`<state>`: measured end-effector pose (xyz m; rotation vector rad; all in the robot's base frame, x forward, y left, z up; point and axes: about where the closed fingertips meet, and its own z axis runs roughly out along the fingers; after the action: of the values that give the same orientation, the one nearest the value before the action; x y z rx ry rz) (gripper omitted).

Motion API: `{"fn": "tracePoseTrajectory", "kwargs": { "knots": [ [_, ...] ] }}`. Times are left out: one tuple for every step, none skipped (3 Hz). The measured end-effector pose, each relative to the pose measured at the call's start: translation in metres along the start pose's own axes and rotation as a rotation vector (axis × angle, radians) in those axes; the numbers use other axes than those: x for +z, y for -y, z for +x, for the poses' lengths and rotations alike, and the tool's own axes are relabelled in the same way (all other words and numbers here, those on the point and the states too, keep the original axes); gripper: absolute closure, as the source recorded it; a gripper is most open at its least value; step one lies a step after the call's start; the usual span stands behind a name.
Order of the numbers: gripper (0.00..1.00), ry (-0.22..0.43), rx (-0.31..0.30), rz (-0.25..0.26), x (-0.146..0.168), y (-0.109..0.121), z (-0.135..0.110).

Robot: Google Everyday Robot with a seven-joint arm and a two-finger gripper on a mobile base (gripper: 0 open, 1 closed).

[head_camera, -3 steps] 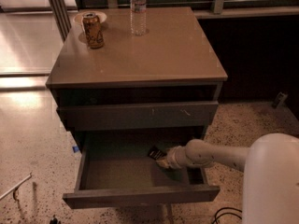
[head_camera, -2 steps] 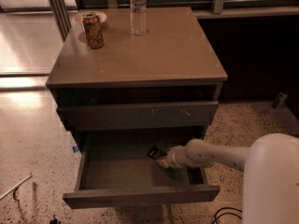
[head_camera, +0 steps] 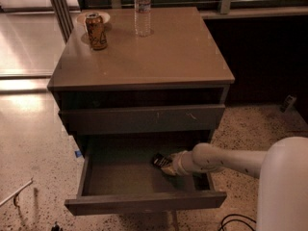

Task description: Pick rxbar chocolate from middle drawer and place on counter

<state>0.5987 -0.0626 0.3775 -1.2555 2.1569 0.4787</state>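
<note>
The middle drawer (head_camera: 144, 202) is pulled open, showing its dark inside. A small dark bar, the rxbar chocolate (head_camera: 158, 160), lies on the drawer floor at the right of middle. My gripper (head_camera: 168, 167) reaches in from the right on the white arm (head_camera: 226, 160), and its tip sits right at the bar's near end. The tan counter (head_camera: 163, 52) tops the cabinet above.
A soda can (head_camera: 96, 31) and a clear water bottle (head_camera: 142, 11) stand at the counter's back left, with a small white dish (head_camera: 107, 17) behind the can. The scratched upper drawer front (head_camera: 144, 119) overhangs the open drawer. Dark cables (head_camera: 236, 221) lie on the speckled floor.
</note>
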Motion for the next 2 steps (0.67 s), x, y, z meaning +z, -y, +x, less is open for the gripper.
{"fn": "tracePoseTrajectory", "kwargs": {
  "knots": [
    [1.0, -0.023, -0.115, -0.04, -0.035, -0.026, -0.009],
    [1.0, -0.051, -0.194, -0.084, -0.081, -0.057, -0.025]
  ]
}}
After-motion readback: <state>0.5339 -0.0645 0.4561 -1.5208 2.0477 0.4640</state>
